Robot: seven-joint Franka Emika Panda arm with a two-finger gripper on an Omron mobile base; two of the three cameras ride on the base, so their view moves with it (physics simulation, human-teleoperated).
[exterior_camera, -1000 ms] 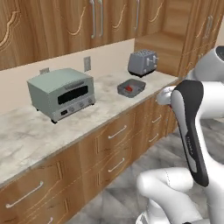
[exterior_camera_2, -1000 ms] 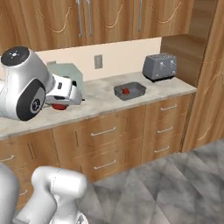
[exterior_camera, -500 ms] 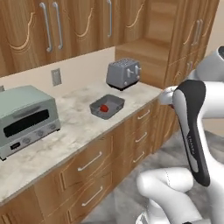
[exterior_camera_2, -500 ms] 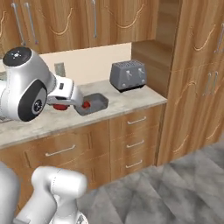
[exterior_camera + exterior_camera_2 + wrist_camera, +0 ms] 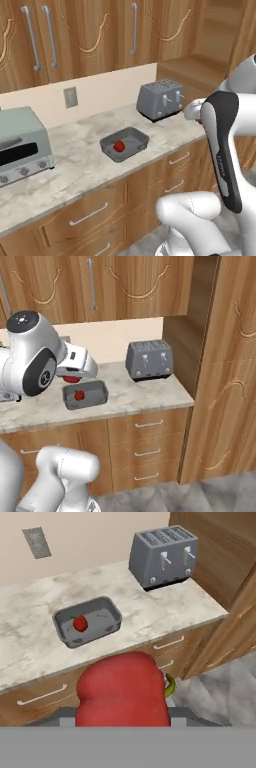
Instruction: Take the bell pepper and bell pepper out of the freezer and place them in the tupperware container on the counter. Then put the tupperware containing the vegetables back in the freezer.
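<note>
Hand view, from left to right: the dark grey tupperware container (image 5: 88,627) sits on the marbled counter (image 5: 165,614) with one bell pepper (image 5: 80,623) already inside, and a second bell pepper (image 5: 122,691) fills the foreground, clamped between half-closed jaws. I judge the carry goes best if the hand is brought squarely over the tub's free half and lowered before letting go, so the pepper drops in beside the first. The fingertips are hidden behind the held pepper, and the four-slot toaster (image 5: 162,555) stands farther right.

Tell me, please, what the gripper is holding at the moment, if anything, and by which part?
The gripper holds a lumpy red bell pepper, gripped by its body; the finger contact is hidden behind the pepper.
</note>
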